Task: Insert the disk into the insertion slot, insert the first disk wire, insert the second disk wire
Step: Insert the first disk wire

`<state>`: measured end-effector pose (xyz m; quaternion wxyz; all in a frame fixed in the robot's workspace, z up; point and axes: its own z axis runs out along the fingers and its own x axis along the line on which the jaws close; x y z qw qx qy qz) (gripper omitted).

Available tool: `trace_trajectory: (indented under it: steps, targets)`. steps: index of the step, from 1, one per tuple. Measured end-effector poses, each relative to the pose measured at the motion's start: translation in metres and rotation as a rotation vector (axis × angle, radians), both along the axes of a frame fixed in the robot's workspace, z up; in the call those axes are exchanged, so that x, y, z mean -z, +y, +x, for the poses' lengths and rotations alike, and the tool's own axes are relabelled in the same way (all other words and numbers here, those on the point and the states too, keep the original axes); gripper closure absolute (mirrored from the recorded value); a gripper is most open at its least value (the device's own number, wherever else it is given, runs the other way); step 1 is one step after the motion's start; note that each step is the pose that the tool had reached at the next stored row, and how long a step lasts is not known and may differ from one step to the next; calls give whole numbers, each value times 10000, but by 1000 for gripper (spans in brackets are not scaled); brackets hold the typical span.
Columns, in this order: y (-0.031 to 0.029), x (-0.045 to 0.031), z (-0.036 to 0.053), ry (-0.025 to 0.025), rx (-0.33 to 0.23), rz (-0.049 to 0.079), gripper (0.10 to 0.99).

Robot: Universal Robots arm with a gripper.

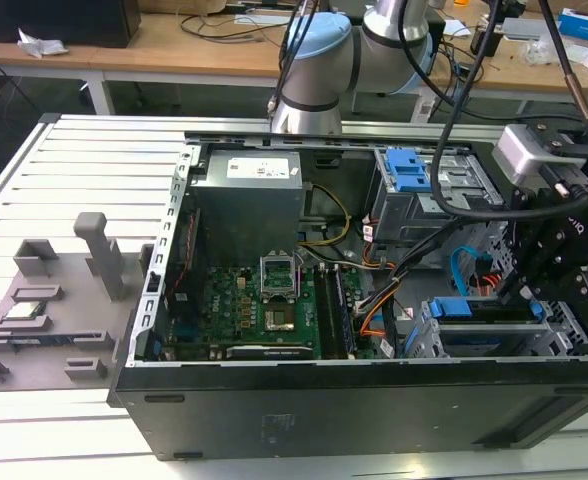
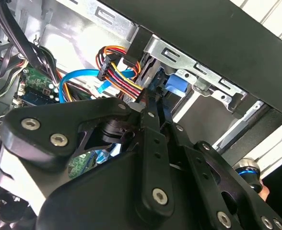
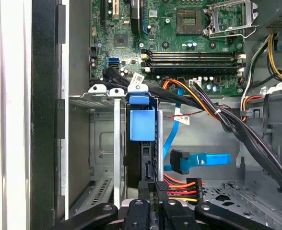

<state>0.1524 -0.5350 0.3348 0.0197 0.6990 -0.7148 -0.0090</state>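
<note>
1. One robot arm reaches down into the open computer case [image 1: 324,410], which stands on a slotted metal surface [image 1: 74,170]; its gripper [image 1: 519,290] hangs at the exterior view's right, over the low drive cage.
2. The disk [image 3: 142,123] already sits inside the insertion slot [image 3: 100,143], its blue caddy end showing between the slot's silver walls in the first wrist view.
3. The gripper [image 3: 153,191] has its fingers drawn close together at the disk's near end, pinching the end of the first disk wire [image 3: 179,188].
4. That orange, red and black bundle runs sideways from the fingertips to a small black plug just beside them.
5. In the second wrist view, the same coloured bundle [image 2: 124,79] loops down to the gripper [image 2: 148,108], with the blue caddy just behind.
6. The second disk wire [image 3: 198,159] lies loose on the case floor near the disk, its blue plug apart from both the disk and the gripper.
7. The green motherboard [image 3: 179,43] lies beyond the slot, and a taller grey cage [image 1: 424,190] with blue tabs stands behind the gripper in the exterior view.
</note>
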Motion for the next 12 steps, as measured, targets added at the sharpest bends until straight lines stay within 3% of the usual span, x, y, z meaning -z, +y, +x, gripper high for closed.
trace_trajectory:
  steps: [2, 3, 4, 5, 6, 7, 12]
  targets:
    - [0, 13, 0, 1, 0, 22, 910]
    - [0, 11, 0, 1, 0, 16, 843]
    - [0, 6, 0, 0, 0, 4, 843]
    - [0, -20, 0, 0, 1, 2, 843]
    - [0, -131, 0, 0, 1, 4, 843]
    - [0, -173, 0, 0, 0, 3, 843]
    - [18, -272, 0, 0, 0, 3, 843]
